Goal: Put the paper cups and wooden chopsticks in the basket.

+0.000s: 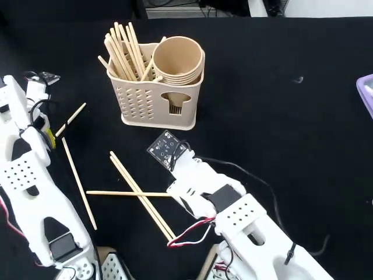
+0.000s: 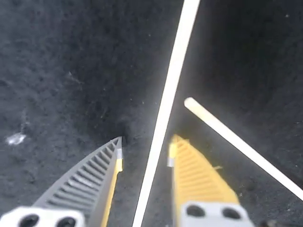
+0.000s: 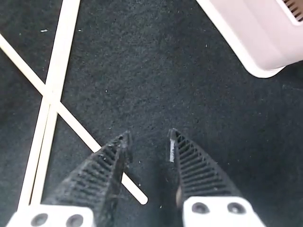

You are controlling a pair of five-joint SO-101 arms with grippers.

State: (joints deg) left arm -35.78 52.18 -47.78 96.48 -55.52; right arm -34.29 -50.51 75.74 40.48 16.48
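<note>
Left tool [image 2: 147, 138], apart, straddles a chopstick [image 2: 171, 85] at the basket's [image 1: 152, 114] eight o'clock; it should close squarely. Right tool [image 3: 149, 133] is apart too.

Black cloth-covered table [image 1: 303, 134], purple object [image 1: 366, 93] at its edge

Both arms: white plastic shells w/ perforated panels, black servos. Left arm [image 1: 23, 175]: yellow bit nr wrist. Right arm [image 1: 240, 214]: red/white cables [image 1: 187, 232], black cam board [image 1: 168, 149]. Left gripper [image 2: 147, 141]: grey + yellow ribbed fingers. Right gripper [image 3: 149, 135]: black ribbed fingers. White bases w/ screws.
</note>
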